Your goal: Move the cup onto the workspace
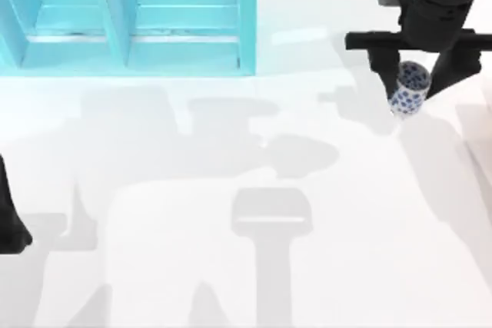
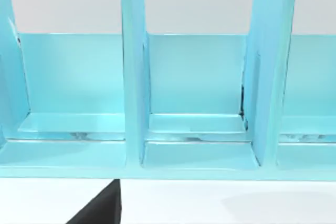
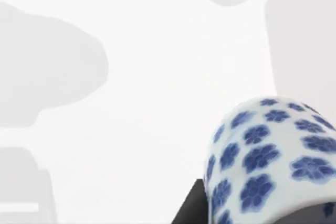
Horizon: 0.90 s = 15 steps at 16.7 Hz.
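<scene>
The cup, white with blue flowers, hangs tilted at the far right of the workspace, well to the right of the shelf. My right gripper comes down from the top right corner and is shut on it, one black finger on each side. In the right wrist view the cup looms close, with the white table below it and a black fingertip beside it. I cannot tell whether the cup touches the table. My left arm stays parked at the left edge.
A teal-blue shelf unit with upright dividers stands at the back left; the left wrist view faces its compartments. Grey shadows of the arms lie across the white table's middle.
</scene>
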{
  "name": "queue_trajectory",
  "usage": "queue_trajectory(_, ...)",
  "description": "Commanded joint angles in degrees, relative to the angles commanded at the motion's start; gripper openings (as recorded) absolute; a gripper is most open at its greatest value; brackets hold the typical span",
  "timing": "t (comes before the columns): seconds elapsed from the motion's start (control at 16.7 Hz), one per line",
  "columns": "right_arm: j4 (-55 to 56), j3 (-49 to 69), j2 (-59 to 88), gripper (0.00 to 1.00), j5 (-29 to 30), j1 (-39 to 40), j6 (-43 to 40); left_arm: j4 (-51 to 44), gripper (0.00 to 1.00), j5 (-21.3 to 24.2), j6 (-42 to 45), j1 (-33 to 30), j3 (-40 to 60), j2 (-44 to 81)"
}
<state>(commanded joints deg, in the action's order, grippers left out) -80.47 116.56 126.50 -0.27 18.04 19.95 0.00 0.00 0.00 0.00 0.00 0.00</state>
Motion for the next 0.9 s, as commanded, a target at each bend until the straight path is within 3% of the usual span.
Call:
queue_trajectory(0.3, 9.90, -9.77, -0.07, 0.00, 0.32, 0.54, -0.20, 0.00, 1.00, 0.00, 0.00, 0.00, 0.00, 0.00)
queue_trajectory(0.6, 10.64, -10.52, -0.12, 0.00, 0.33, 0.58, -0.22, 0.00, 1.00, 0.00, 0.00, 0.00, 0.00, 0.00)
queue_trajectory(0.9, 10.64, -10.52, -0.12, 0.38, 0.33, 0.58, -0.22, 0.00, 1.00, 0.00, 0.00, 0.00, 0.00, 0.00)
